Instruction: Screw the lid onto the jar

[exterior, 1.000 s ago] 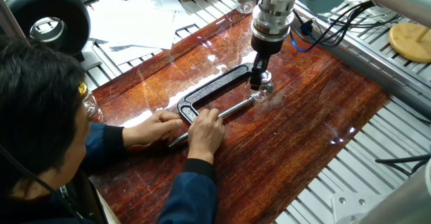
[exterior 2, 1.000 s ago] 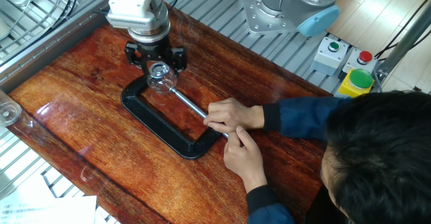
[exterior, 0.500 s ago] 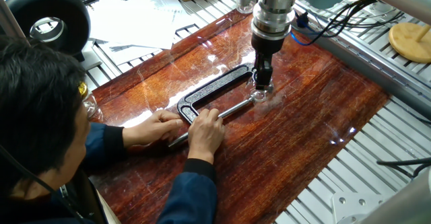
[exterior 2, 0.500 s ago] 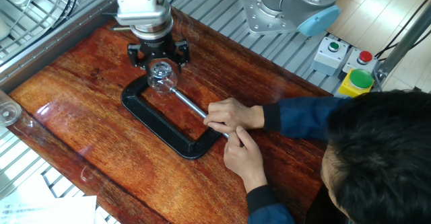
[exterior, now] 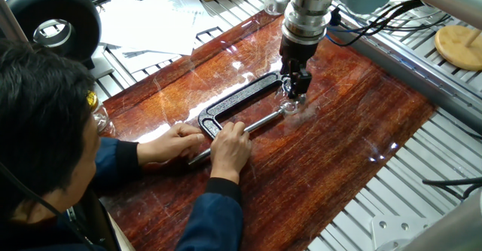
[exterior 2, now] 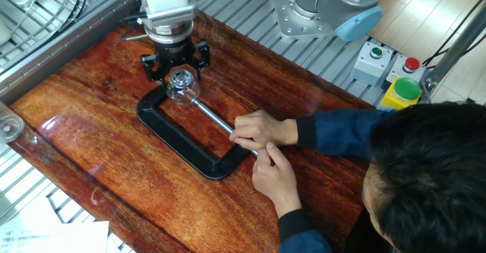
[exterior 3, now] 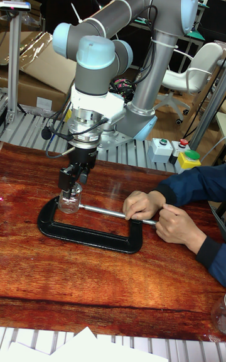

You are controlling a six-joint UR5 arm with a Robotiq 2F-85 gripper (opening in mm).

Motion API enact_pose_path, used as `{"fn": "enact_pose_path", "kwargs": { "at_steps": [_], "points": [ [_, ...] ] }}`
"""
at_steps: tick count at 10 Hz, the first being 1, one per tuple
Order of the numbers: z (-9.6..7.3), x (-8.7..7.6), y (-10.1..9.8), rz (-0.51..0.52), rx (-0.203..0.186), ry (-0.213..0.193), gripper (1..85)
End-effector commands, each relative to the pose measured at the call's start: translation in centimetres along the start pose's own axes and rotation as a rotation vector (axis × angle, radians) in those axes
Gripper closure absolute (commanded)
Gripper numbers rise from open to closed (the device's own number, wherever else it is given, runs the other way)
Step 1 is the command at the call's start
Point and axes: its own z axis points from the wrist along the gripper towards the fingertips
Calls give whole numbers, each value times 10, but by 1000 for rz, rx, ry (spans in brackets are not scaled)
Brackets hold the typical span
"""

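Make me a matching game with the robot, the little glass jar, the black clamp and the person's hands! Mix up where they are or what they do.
Things:
1. gripper
2. jar
3. black C-clamp
4. person's hands

Places or states:
A. lying flat on the wooden table
B. directly above the jar, fingers around its top
C. on the clamp's screw rod
D. standing upright in the mouth of the clamp, against the end of the screw rod

Pairs: 1-B, 2-D, 3-A, 4-C
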Motion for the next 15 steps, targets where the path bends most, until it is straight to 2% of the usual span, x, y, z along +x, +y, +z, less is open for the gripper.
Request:
{"fn": "enact_pose_path", "kwargs": {
  "at_steps": [1,3,5,6,8,10,11,13,14,15],
  "points": [
    [3,9,4,-99,-15,-15,117],
    [4,12,6,-123,-17,-12,110],
    [4,14,5,-120,-9,-9,167],
    [5,16,3,-109,0,3,227],
    [5,22,-3,-75,21,26,460],
    [3,23,-8,-41,34,45,597],
    [3,20,-5,-6,24,48,607],
    [10,11,8,125,5,31,690],
    [10,9,13,204,-24,22,683],
    [8,9,8,279,-26,17,673]
  ]
}}
